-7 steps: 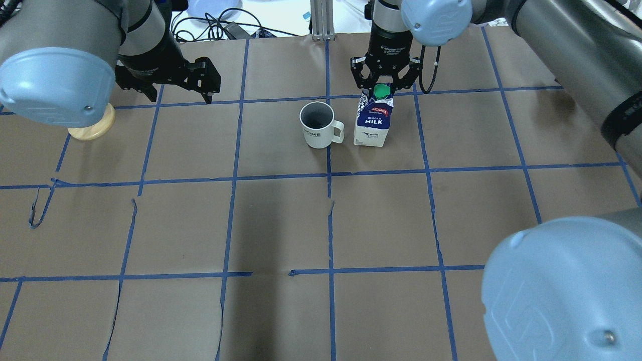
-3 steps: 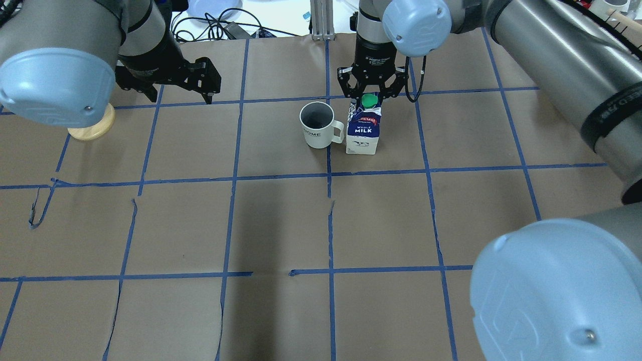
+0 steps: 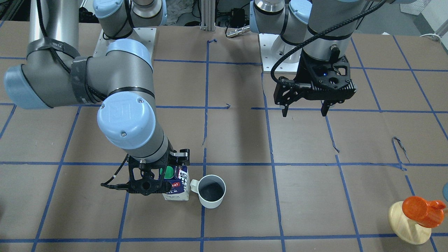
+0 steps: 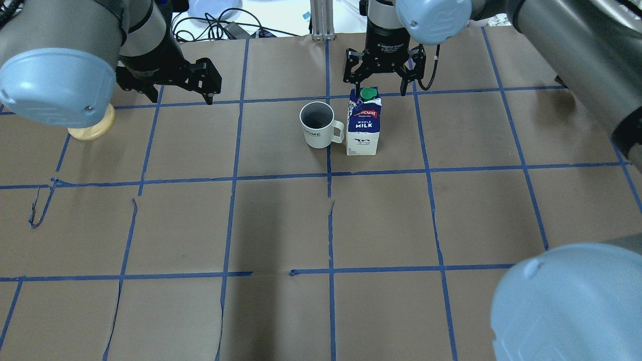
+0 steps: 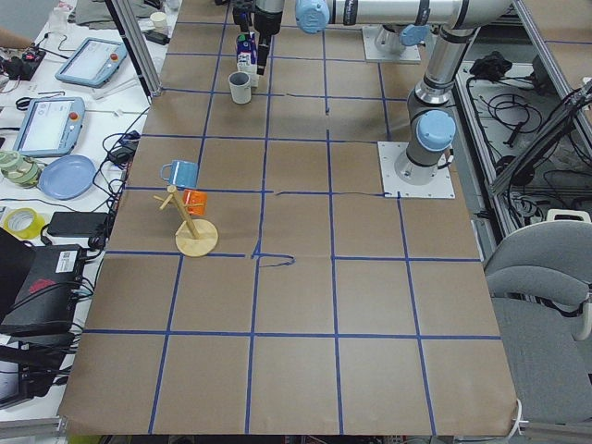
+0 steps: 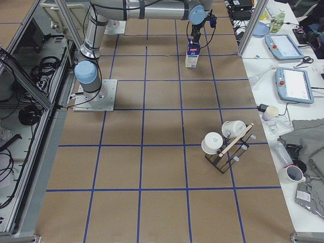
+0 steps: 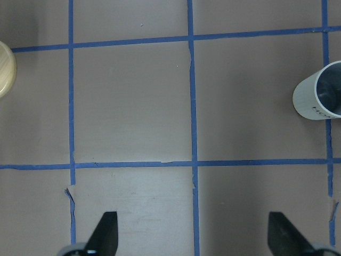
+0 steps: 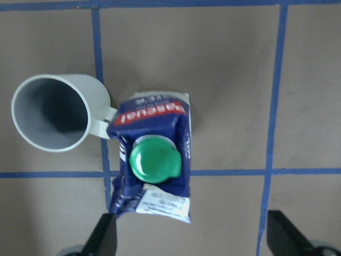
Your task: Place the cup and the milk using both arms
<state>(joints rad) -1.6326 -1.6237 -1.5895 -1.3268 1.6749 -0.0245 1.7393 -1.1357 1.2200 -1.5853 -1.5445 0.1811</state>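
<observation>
The milk [image 4: 362, 126] stands upright on the brown table, beside the white cup [image 4: 317, 124]; the cup's handle points at the carton and touches or nearly touches it. My right gripper [image 4: 379, 84] is open just above and behind the green cap, holding nothing. In the right wrist view the carton [image 8: 152, 160] and cup [image 8: 50, 112] lie below the wide-spread right gripper [image 8: 194, 237]. My left gripper [image 4: 180, 94] is open and empty, far to the cup's left. In the front view the left gripper [image 3: 304, 112] hangs away from the milk [image 3: 176, 189] and cup [image 3: 211, 191].
A round wooden stand [image 3: 407, 224] with an orange cup [image 3: 420, 210] is near the left arm; its base [image 4: 93, 125] shows beside the left arm's elbow. A rack of white mugs [image 6: 223, 144] stands at the table's right end. Blue tape lines cross the table.
The right gripper moved the milk left to the cup, set it upright, opened and drew back from it. The left arm has not moved.
</observation>
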